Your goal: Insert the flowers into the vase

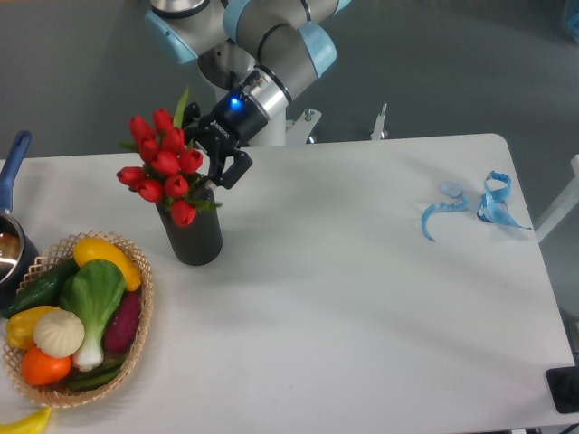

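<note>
Worktop (362, 298): white, fills most of frame. Basket (136, 334) of vegetables at lower left, close beside the vase. Vase (192, 237) upright, left of centre. Flowers (165, 168) sit at its mouth, heads leaning to the upper left; stems look entered, depth hidden. Hand (220, 165) just right of the bunch; its fingers are apart.

Risks, judged: top-heavy lean could tip the vase toward the basket; a sideways pull-away could snag leaves, dragging the bunch out.
</note>
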`<action>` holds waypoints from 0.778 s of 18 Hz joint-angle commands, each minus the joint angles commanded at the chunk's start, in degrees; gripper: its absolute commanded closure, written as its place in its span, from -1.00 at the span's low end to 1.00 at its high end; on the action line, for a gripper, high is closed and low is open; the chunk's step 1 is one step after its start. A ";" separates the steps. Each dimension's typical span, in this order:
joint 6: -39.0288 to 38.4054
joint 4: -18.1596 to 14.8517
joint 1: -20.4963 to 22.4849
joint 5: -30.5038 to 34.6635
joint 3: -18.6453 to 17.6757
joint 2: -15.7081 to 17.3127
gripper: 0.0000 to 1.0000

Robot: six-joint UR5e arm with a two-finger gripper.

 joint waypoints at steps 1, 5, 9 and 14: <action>0.17 0.09 0.53 0.17 0.09 0.17 -1.00; 0.35 -0.09 2.99 0.35 -0.26 1.75 -1.00; 0.27 -0.17 5.27 0.53 -0.88 3.86 -1.00; 0.18 -0.17 11.24 1.05 -2.46 7.99 -1.00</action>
